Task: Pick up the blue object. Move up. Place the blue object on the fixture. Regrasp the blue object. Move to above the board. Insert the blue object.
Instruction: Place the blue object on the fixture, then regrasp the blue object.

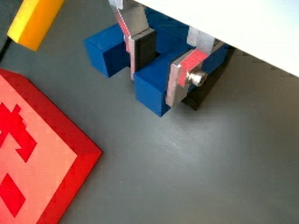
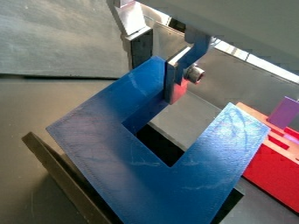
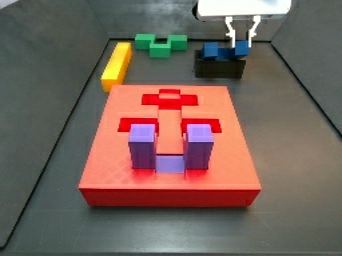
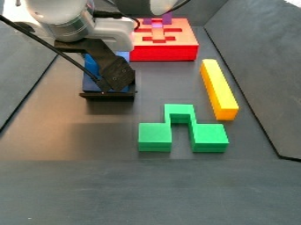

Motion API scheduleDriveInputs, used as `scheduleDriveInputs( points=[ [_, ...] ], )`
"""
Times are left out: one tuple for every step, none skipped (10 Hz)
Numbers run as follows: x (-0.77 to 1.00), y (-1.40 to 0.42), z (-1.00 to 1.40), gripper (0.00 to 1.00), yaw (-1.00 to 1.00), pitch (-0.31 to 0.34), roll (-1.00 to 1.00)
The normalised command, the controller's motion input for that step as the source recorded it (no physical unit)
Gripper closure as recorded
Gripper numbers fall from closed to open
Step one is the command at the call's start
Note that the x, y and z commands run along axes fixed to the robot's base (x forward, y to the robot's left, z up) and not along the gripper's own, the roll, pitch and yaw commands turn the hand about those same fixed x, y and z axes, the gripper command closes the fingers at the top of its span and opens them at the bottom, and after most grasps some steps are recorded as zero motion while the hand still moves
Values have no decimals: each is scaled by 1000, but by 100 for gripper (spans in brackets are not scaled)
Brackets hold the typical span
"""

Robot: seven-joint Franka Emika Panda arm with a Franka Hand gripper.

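Note:
The blue object [image 1: 111,48] is a dark blue U-shaped block resting on the black fixture [image 3: 221,68] at the far right of the floor. It fills one wrist view [image 2: 140,149] and shows in both side views [image 3: 214,50] [image 4: 91,68]. My gripper [image 1: 163,61] comes down from above and straddles one prong. One finger sits in the slot between the prongs and the other on the prong's outer side. The pads look pressed on the prong. The gripper also shows in a side view [image 3: 239,35]. The red board [image 3: 120,150] lies apart from the fixture.
A purple U-shaped block [image 3: 170,145] stands in the board's near slots. A long yellow bar [image 3: 118,63] and a green block [image 3: 166,43] lie on the dark floor beyond the board. The board's corner [image 1: 47,149] lies close to the fixture. Grey walls ring the floor.

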Motion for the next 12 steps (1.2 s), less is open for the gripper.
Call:
scheduleDriveInputs(
  points=[
    [0,0,-3,100,0,0,117],
    [0,0,0,100,0,0,0],
    [0,0,0,0,0,0,0],
    [51,0,0,0,0,0,-54],
    [86,177,363,0,-114,29,-240],
    [69,257,603,0,-174,126,-257],
    [0,214,497,0,-234,243,0],
    [-74,120,506,0,-240,229,160],
    [-20,0,426,0,-191,266,711],
    [-11,-154,257,0,-123,243,1000],
    [0,-294,114,0,-11,231,1000],
    [-6,-374,46,0,0,186,1000]
  ],
)
